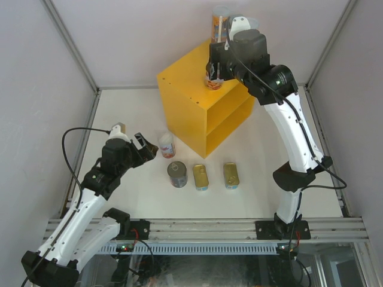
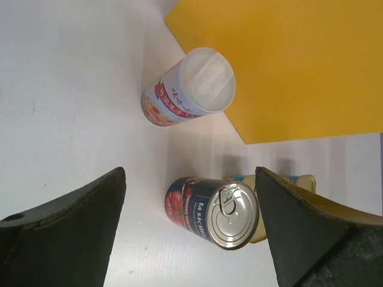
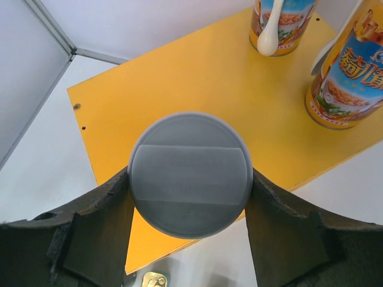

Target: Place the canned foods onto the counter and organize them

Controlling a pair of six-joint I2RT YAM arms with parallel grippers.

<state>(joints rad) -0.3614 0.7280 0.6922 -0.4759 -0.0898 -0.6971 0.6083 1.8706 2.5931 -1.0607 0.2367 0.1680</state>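
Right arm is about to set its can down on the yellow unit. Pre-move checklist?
1. Right gripper holding tall grey-lidded can: ok, fingers clamp both sides.
2. Bare spot on yellow box-shaped counter top: ok, apart from two tall orange-label cans.
3. Held can's base touching counter: cannot tell.
4. Left gripper open, empty: ok.
5. All cans shelved: not ok; white-lidded tall can, dark round tin, two flat gold tins sit on white table.

**Q:** What are these things made of?

**A:** My left hand point(image 2: 190, 176) has matt black plastic fingers point(image 2: 78, 221), faintly grainy. The round tin point(image 2: 218, 212) has a shiny bare-metal lid and glossy printed label. The slim can point(image 2: 188, 89) wears a frosted plastic cap. The yellow worktop point(image 2: 287, 66) looks smooth and matt.
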